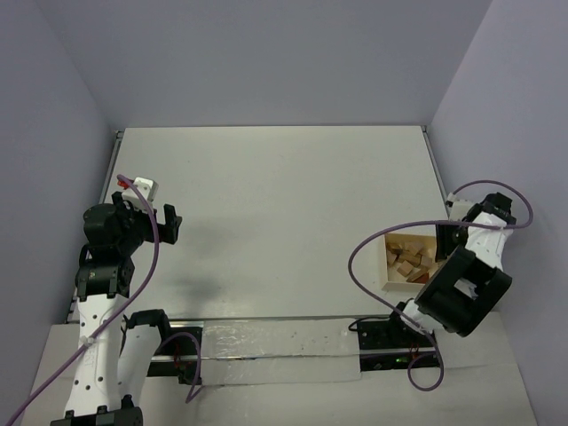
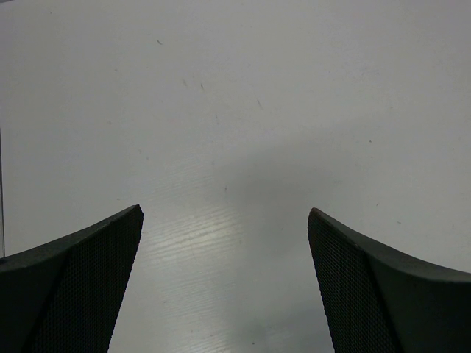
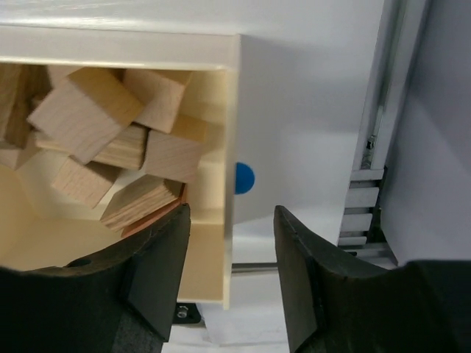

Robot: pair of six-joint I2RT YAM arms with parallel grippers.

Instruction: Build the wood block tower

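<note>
No wood block tower stands in any view. Several loose tan wooden blocks (image 3: 88, 110) lie jumbled in a pale open tray (image 3: 229, 95), with a reddish-brown block (image 3: 151, 218) low among them. The tray (image 1: 388, 266) sits at the table's right side, blocks (image 1: 408, 262) inside. My right gripper (image 3: 232, 213) straddles the tray's right wall: one finger is inside with a gap to the wall, and the other is outside with a gap to it. That gripper (image 1: 441, 238) is open and holds nothing. My left gripper (image 2: 226, 209) hangs wide open over bare table at the left (image 1: 169, 224).
A blue round dot (image 3: 244, 178) lies on the table just outside the tray wall. A metal rail (image 3: 375, 110) runs along the table's right edge, close to the outer finger. The white table (image 1: 284, 204) is enclosed by grey walls.
</note>
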